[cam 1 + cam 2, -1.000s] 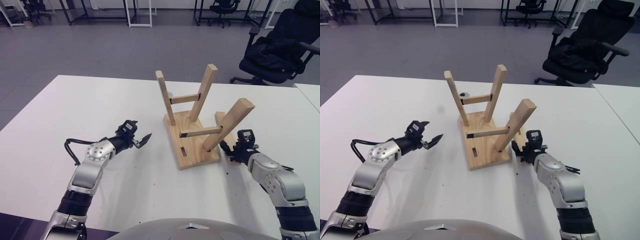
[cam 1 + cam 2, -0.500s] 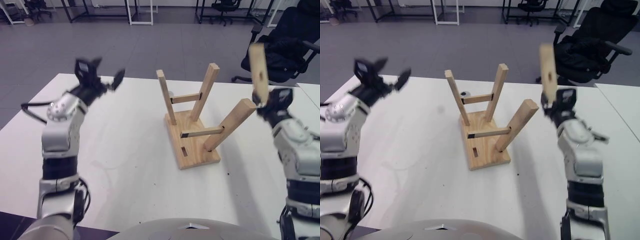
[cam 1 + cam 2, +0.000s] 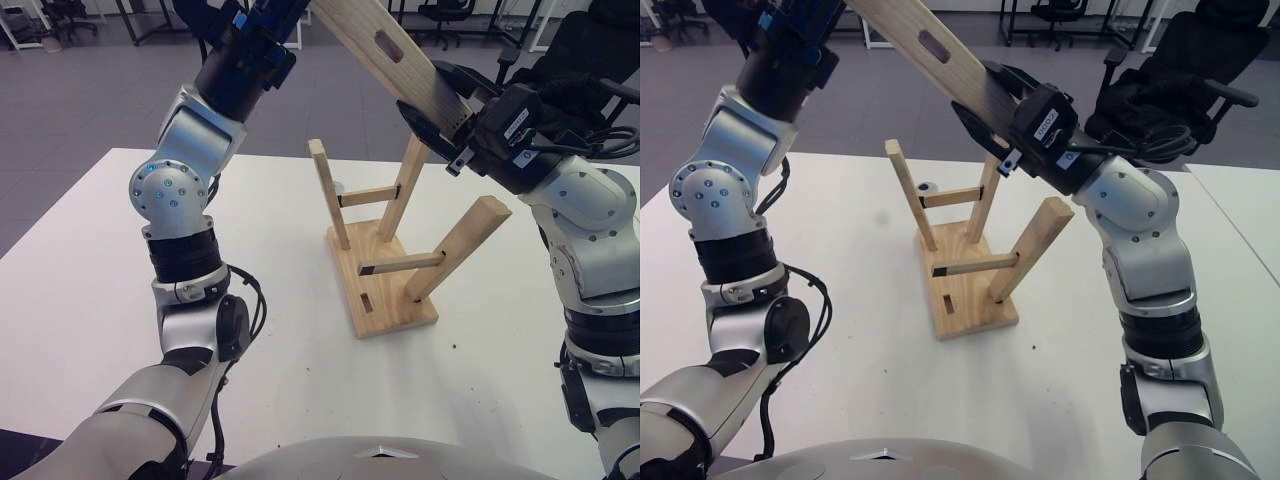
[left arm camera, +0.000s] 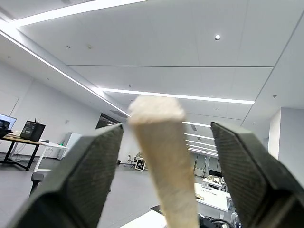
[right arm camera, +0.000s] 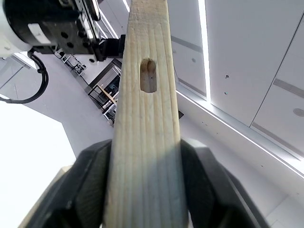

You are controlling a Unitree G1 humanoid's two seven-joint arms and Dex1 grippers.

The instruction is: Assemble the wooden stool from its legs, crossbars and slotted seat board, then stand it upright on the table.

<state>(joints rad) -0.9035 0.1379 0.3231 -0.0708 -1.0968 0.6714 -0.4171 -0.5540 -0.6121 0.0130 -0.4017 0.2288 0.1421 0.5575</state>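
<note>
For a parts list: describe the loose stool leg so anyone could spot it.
On the white table a pale wooden seat board lies flat with three legs sticking up. Above it, the right claw grips a fourth pale wooden leg tilted in the air. Unlike the others, it joins nothing and shows an empty oval slot.
</note>
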